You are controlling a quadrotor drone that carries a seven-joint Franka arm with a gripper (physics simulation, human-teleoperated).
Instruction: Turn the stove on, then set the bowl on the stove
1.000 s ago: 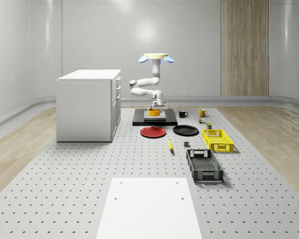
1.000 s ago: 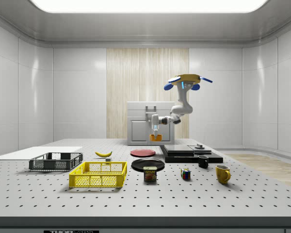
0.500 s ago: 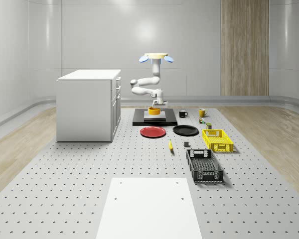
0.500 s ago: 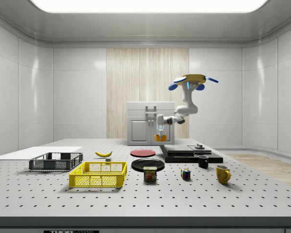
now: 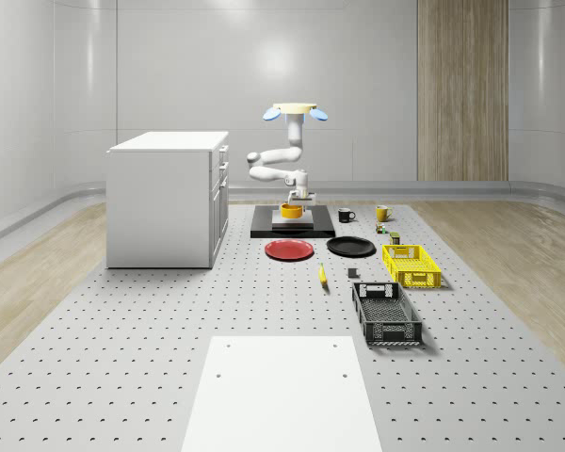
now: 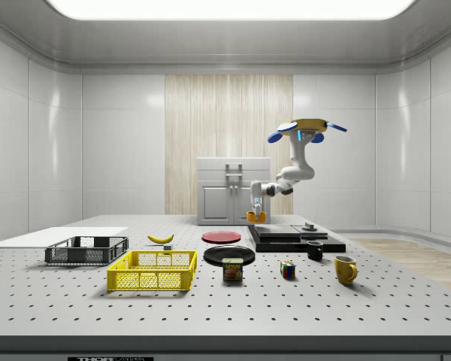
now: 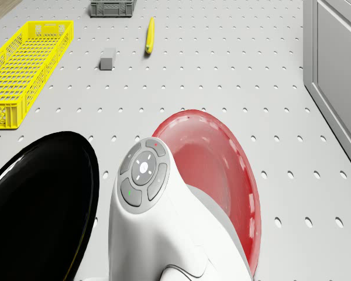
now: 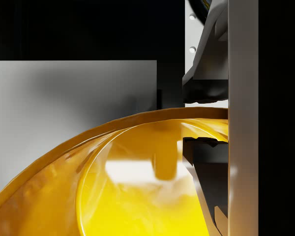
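Carried across and lowered since the earlier frames, the yellow bowl (image 6: pixel 255 217) is now held by its rim in the clamped gripper (image 6: pixel 255 210) just above the stove (image 6: pixel 289 235), with the drone (image 6: pixel 307 126) hovering over it, so placement appears imminent.

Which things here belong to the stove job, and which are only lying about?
For the job: bowl, gripped at its rim by the gripper; stove beneath it.

Lying about: red plate, black plate, banana, yellow basket, black crate, two mugs, can, cabinet.
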